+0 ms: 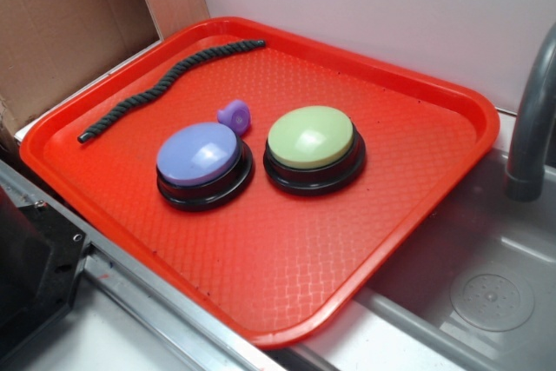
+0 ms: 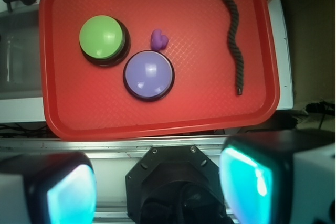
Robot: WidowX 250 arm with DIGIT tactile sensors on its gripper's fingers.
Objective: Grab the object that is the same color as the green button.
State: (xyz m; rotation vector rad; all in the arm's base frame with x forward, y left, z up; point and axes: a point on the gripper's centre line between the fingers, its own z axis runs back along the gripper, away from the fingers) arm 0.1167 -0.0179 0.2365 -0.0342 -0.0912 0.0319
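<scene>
Red tray [image 1: 417, 215] set beside a sink [image 1: 486, 301], holding four things. Near the middle, a green button [image 1: 311, 138] on a black base; just left of it, almost touching, a purple button [image 1: 200, 155]; a small purple piece [image 1: 234, 114] tucked just behind the gap between them.

Dark cord [image 1: 165, 84] lying flat along the far left side of the tray, well apart from both buttons. Long axis running from the near-left rim toward the far edge, one end close to the left rim, the other up by the far rim. Wavy rather than straight, with a few soft bends.

Probably light and limp: twisted rope, likely to sag and dangle from wherever pinched. Rough twist should give good purchase, no slip expected. Nothing fragile. Best hold likely around the middle of its length, jaws set across the cord, so both halves hang evenly and the tray rim stays clear.

Gripper [image 2: 157, 187] seen only from the wrist view, hovering high over the near tray edge, fingers [image 2: 247, 179] spread wide, holding nothing. Grasp not yet begun.
</scene>
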